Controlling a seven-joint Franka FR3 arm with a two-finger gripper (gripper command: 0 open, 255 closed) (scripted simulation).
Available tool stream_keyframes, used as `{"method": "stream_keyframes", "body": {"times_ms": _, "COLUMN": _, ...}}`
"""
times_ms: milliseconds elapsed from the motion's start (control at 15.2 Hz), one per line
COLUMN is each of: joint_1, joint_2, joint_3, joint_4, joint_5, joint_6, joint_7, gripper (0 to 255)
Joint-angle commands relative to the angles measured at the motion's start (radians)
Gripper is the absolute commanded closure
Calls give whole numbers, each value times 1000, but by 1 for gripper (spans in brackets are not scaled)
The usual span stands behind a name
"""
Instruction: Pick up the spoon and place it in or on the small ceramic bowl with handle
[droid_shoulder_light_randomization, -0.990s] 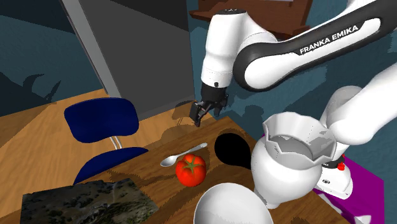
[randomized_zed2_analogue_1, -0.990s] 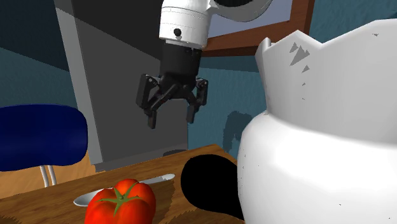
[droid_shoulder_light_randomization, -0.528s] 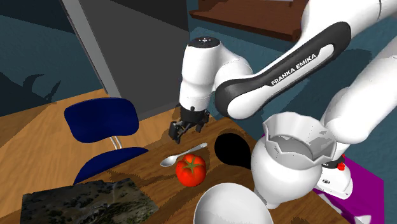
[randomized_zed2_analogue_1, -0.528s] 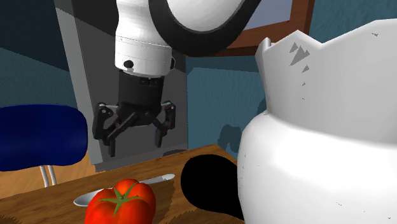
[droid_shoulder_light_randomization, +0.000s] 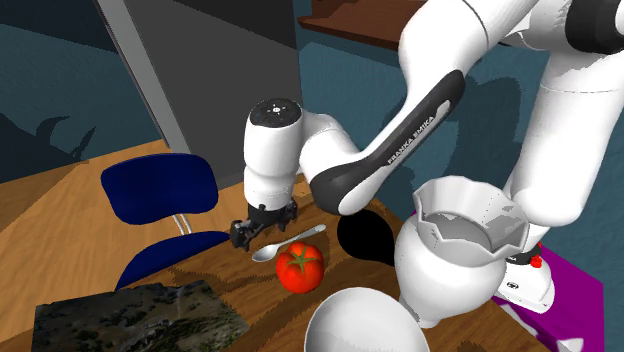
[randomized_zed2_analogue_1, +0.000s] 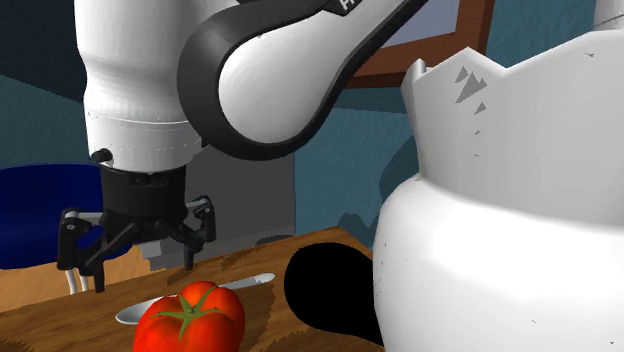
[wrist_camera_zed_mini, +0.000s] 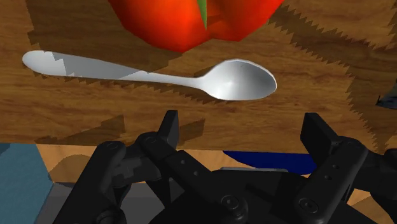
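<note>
Firstly, the shoulder view: black gripper (droid_shoulder_light_randomization: 262, 228) low over the wood-grain table (droid_shoulder_light_randomization: 215, 268), fingers spread wide and empty, just beside a smooth silver spoon (droid_shoulder_light_randomization: 287, 243) lying flat by a glossy red tomato (droid_shoulder_light_randomization: 300, 266). Second exterior view: the tomato (randomized_zed2_analogue_1: 190, 315) hides the middle of the spoon (randomized_zed2_analogue_1: 248, 283). Wrist view: the spoon (wrist_camera_zed_mini: 153, 76) shows whole, with an oval bowl and a tapering handle.

In the shoulder view, a brown wood counter (droid_shoulder_light_randomization: 225, 272) sits low in the middle. A blue chair (droid_shoulder_light_randomization: 160, 188) stands at its 10 o'clock, on a light wood floor (droid_shoulder_light_randomization: 50, 205). At 12 o'clock, a grey panel (droid_shoulder_light_randomization: 215, 70) stands by dark blue walls (droid_shoulder_light_randomization: 60, 70).
</note>
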Motion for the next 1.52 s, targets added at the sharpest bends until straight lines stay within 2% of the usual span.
{"method": "stream_keyframes", "body": {"times_ms": 0, "joint_1": 21, "joint_2": 42, "joint_3": -18, "joint_4": 13, "joint_5": -55, "joint_6": 12, "joint_7": 40, "gripper": 0}}
{"method": "stream_keyframes", "body": {"times_ms": 330, "joint_1": 57, "joint_2": 117, "joint_3": -64, "joint_4": 25, "joint_5": -145, "joint_6": 48, "joint_7": 99, "gripper": 0}}
{"method": "stream_keyframes", "body": {"times_ms": 858, "joint_1": 58, "joint_2": 117, "joint_3": -64, "joint_4": 25, "joint_5": -145, "joint_6": 48, "joint_7": 99, "gripper": 0}}
{"method": "stream_keyframes", "body": {"times_ms": 924, "joint_1": 58, "joint_2": 117, "joint_3": -64, "joint_4": 25, "joint_5": -145, "joint_6": 48, "joint_7": 99, "gripper": 255}}
{"method": "stream_keyframes", "body": {"times_ms": 1452, "joint_1": 58, "joint_2": 117, "joint_3": -64, "joint_4": 26, "joint_5": -145, "joint_6": 48, "joint_7": 99, "gripper": 255}}
